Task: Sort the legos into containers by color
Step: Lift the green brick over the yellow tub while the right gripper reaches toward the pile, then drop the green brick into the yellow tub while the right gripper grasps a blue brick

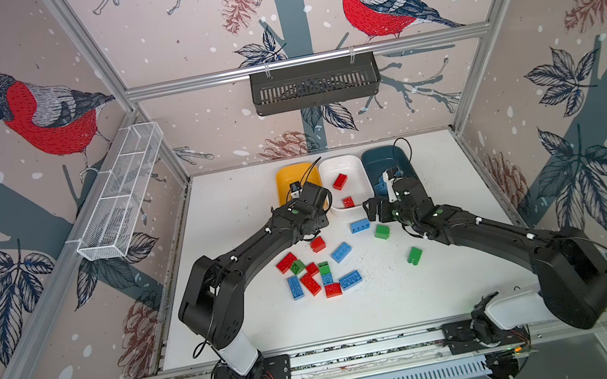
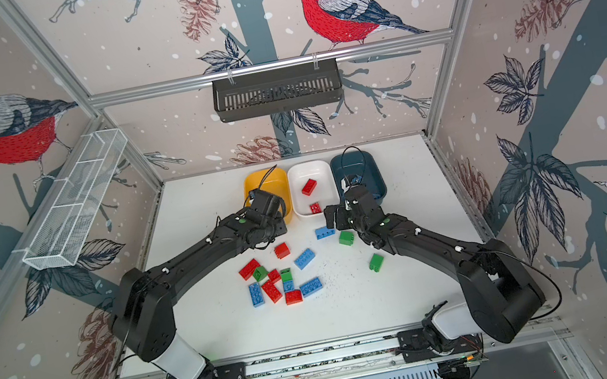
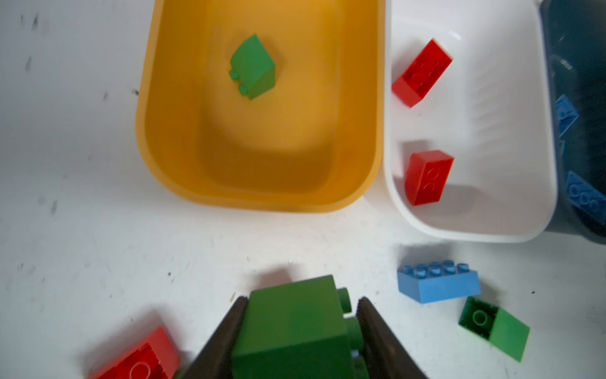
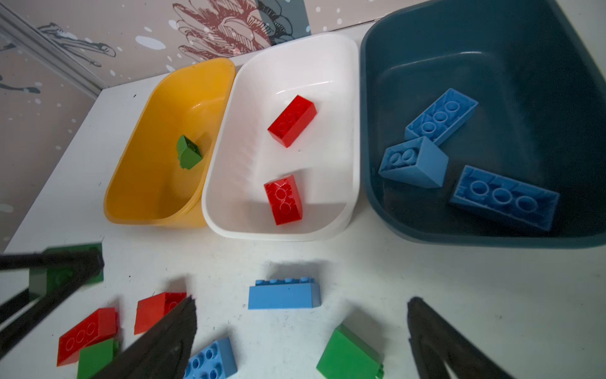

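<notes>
A black slotted basket [image 1: 315, 85] hangs from the back rail [image 1: 190, 83], a white mesh rack [image 1: 120, 191] leftward.

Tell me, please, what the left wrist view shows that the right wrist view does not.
Only the left wrist view: a close look at the left gripper shut on the held green brick, studs sideways. Only the right wrist view: the right gripper open and empty, and the teal tub whole, holding three blue bricks. Both: the yellow tub with one small green brick, the white tub with two red bricks, and the loose blue brick on the table before it.
</notes>
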Action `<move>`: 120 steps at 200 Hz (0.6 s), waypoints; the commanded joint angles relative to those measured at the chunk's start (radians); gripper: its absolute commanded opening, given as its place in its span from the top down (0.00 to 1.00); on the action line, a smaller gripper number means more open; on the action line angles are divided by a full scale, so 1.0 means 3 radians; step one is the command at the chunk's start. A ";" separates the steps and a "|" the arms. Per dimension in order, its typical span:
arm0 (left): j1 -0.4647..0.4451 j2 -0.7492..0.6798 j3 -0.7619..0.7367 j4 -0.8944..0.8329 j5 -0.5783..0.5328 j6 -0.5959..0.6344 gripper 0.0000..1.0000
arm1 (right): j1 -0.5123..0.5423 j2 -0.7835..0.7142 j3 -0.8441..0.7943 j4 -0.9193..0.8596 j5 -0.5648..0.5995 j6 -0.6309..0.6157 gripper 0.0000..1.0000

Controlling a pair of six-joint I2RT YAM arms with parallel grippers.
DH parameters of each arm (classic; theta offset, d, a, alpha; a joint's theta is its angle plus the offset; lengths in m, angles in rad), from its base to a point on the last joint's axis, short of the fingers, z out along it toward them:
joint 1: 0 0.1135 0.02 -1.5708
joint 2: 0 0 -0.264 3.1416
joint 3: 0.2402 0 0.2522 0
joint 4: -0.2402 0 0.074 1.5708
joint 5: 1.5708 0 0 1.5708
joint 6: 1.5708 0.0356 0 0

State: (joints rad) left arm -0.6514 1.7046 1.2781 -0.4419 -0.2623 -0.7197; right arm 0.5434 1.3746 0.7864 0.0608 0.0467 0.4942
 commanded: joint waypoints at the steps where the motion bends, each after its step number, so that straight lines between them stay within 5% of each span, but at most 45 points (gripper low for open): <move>1: 0.0113 0.0093 0.0168 0.0273 -0.0092 0.0266 0.60 | 0.0108 0.0009 -0.0027 0.0053 -0.0035 -0.0048 0.01; 60: 0.0503 0.0418 0.0268 0.1034 0.0068 0.0247 0.59 | 0.0657 0.0160 -0.0231 0.0150 -0.0141 -0.0285 0.01; 120: 0.0717 0.1072 0.0938 0.0794 0.0252 0.0325 0.58 | 0.1108 0.0666 0.0003 0.0089 -0.0035 -0.0580 0.01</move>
State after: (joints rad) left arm -0.4530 1.9747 1.4921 -0.1955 -0.2062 -0.6498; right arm 0.8478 1.5311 0.7555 0.0826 0.0071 0.3641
